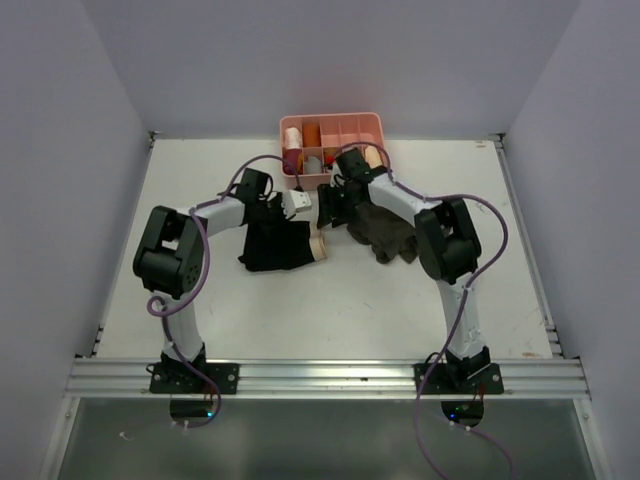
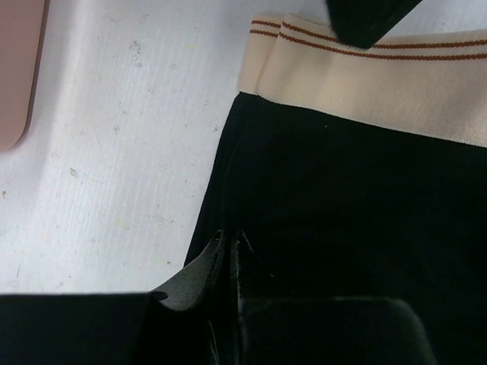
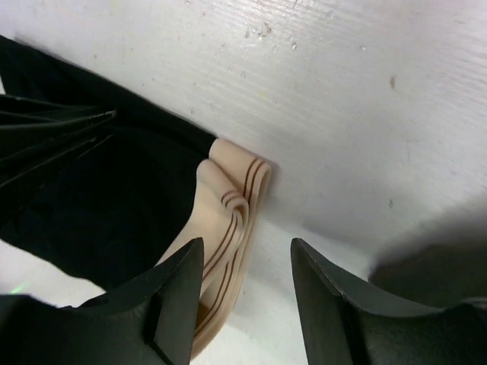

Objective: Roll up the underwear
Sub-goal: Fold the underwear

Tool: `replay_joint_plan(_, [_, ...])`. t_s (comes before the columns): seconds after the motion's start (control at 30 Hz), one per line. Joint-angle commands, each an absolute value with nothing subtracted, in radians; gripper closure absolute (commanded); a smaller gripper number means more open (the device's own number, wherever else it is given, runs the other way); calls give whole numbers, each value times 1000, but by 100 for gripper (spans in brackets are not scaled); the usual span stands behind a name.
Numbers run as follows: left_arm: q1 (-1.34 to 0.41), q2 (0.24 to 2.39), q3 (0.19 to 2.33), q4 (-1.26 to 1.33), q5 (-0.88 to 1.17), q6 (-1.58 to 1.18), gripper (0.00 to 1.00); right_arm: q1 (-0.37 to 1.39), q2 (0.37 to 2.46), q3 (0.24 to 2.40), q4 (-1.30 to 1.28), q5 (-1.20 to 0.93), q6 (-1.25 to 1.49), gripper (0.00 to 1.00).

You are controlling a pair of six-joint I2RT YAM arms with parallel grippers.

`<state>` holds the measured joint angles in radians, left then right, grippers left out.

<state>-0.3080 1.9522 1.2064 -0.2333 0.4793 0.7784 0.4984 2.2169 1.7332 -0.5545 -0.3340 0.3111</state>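
Pink plastic divided tray (image 1: 375, 121) seen at far table edge; pale pink roll (image 1: 293, 137) and orange-brown roll (image 1: 311, 133) stood in left compartments.

Small black smooth-cloth underwear (image 1: 272, 247) laid flat at centre of white table (image 1: 350, 310). Beige elastic waistband (image 3: 228, 220), thin red-brown stripes, folded double at end.

Left gripper (image 2: 230, 245): fingertips pressed together at black cloth edge; pinch not discernible.

Right gripper (image 3: 246, 247): jaws spread, nothing gripped, waistband fold beside one finger.

Crumpled olive-brown garment (image 1: 385, 232) lain near, to right.

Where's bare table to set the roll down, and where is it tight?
Bare table runs between the underwear and the near rail; more lies along the right edge. It is crowded at the back centre, where the pink tray, underwear and olive garment sit close.
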Motion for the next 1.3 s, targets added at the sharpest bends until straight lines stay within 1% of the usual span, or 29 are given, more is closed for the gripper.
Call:
replay_joint_plan(0.0, [-293,1976,1223,-270,439,735,93,485,2050,1769,-591,-273,285,46])
replay_joint_plan(0.07, [-293,1980,1227,-265,434,726,91,483,1991,1769,-589,-273,261,46])
replay_joint_plan(0.1, [-293,1985,1230,-267,431,715,90,482,1976,1772,-589,-309,258,51])
replay_joint_plan(0.17, [-293,1996,1239,-271,428,707,89,482,1948,1764,-572,-376,270,57])
replay_joint_plan(0.2, [-291,1997,1239,-272,429,701,87,485,1945,1763,-560,-409,285,63])
replay_joint_plan(0.23, [-291,1999,1239,-270,430,698,85,486,1947,1760,-561,-469,307,67])
replay_joint_plan(0.3, [-291,1999,1236,-262,429,684,84,495,1962,1740,-548,-512,374,77])
replay_joint_plan(0.4, [-290,2008,1242,-258,425,663,83,515,1988,1672,-491,-548,439,80])
replay_joint_plan(0.53, [-285,2017,1247,-264,429,655,78,531,2032,1580,-417,-571,505,82])
replay_joint_plan(0.67, [-284,2013,1238,-259,430,652,77,532,2085,1511,-376,-587,523,82])
replay_joint_plan(0.87, [-275,2019,1243,-261,436,637,75,538,2144,1443,-385,-565,500,81])
replay_joint_plan(0.97, [-270,2004,1253,-278,463,626,69,538,2183,1456,-423,-540,471,82])
replay_joint_plan(1.1, [-207,1909,1295,-334,593,586,57,538,2178,1459,-439,-520,453,82])
replay_joint_plan(1.2, [-140,1814,1370,-440,737,551,53,538,2163,1447,-440,-508,445,82])
replay_joint_plan(1.27, [-112,1786,1385,-501,793,560,52,538,2154,1442,-440,-508,442,82])
